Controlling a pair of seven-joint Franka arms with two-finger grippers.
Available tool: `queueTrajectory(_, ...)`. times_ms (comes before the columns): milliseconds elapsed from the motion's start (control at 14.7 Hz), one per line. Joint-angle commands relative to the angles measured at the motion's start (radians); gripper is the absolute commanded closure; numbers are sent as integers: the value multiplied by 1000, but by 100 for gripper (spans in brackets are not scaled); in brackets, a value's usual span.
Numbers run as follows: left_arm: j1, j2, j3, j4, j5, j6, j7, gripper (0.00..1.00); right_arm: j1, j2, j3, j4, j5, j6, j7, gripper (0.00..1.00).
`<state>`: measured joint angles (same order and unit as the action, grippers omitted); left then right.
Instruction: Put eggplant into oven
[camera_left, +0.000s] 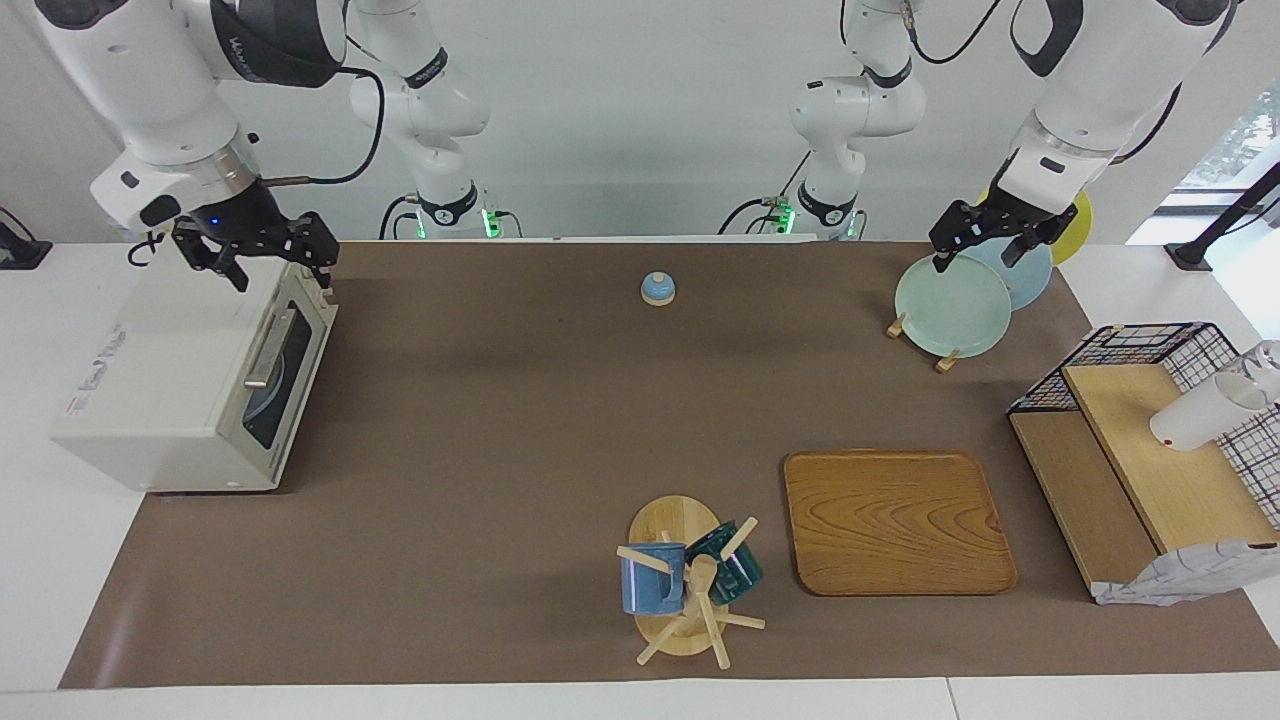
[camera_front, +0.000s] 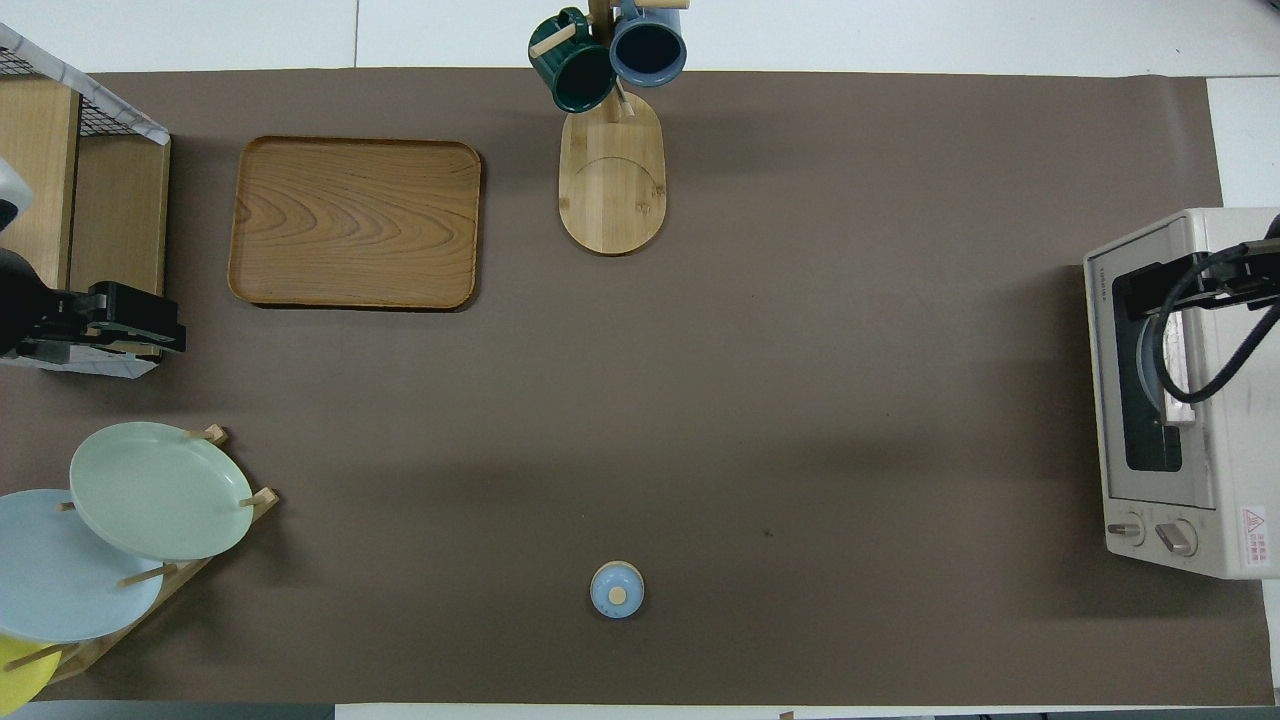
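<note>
The oven (camera_left: 170, 390) sits at the right arm's end of the tabletop (camera_left: 520, 420), w/ its dark glass door (camera_left: 285, 372) shut & the silver handle (camera_left: 267, 348) flat against it. The right tool (camera_left: 278, 268) hangs in the air just over the top edge of the oven, near the door. Its fingers are spread wide & there's nothing in them. I can't see the eggplant anywhere on the tabletop, on the tray (camera_left: 895, 520) or in either tool. I can see a bit of a pale blue plate (camera_front: 1146, 375) thru the glass, so my guess is the eggplant is inside on that plate, hidden b/c the glass is so dark. If so, the job looks prob done: door closed so the food stays in, tool open & up so it won't bump the handle. The left tool (camera_left: 975, 260) waits up by the wooden shelf at the left arm's end, fingers also wide, holding nothing. It's parked there so it's out of the way. The mug stand (camera_left: 690, 580) & the little blue bell (camera_left: 657, 288) stand well apart from the oven, so nothing blocks the door.
</note>
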<state>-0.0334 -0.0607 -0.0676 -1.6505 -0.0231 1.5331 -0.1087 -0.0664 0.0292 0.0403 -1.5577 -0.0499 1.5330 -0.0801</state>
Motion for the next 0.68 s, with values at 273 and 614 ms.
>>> queueTrajectory(273,12,-14,-8,-15,3,2,0,0,97,-68,-120,-48,18,13,14,0)
queueTrajectory(614,12,-14,-8,-15,3,2,0,0,92,-68,-122,-47,18,4,14,0)
